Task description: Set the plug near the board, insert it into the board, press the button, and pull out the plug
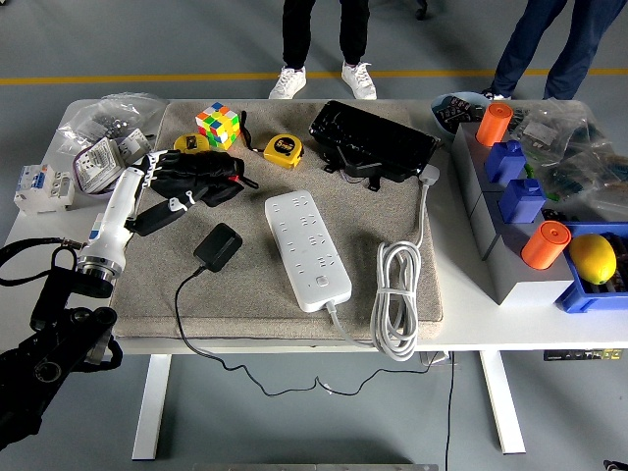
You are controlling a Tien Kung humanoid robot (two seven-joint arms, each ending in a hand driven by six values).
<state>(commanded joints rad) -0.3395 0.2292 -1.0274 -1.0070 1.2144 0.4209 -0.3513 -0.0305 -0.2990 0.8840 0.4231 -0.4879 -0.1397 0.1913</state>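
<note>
Head view: left hand [167, 191] reaches in from the bench's [39, 235] left edge, white forearm angled up toward the far-left corner; its black fingers [201, 169] are spread loosely over a dark pouch [211, 182] and hold nothing. Plug [218, 246], a black adapter block, lies free on the grey mat [402, 324] left of centre, near the white power board [307, 249] but apart from it, its cord [186, 324] trailing off the near edge. Right hand not visible. Judged step: plug already set down, hand withdrawing. Next move calls for bringing the hand back to the bench's left edge, leaving the plug where it lies
</note>
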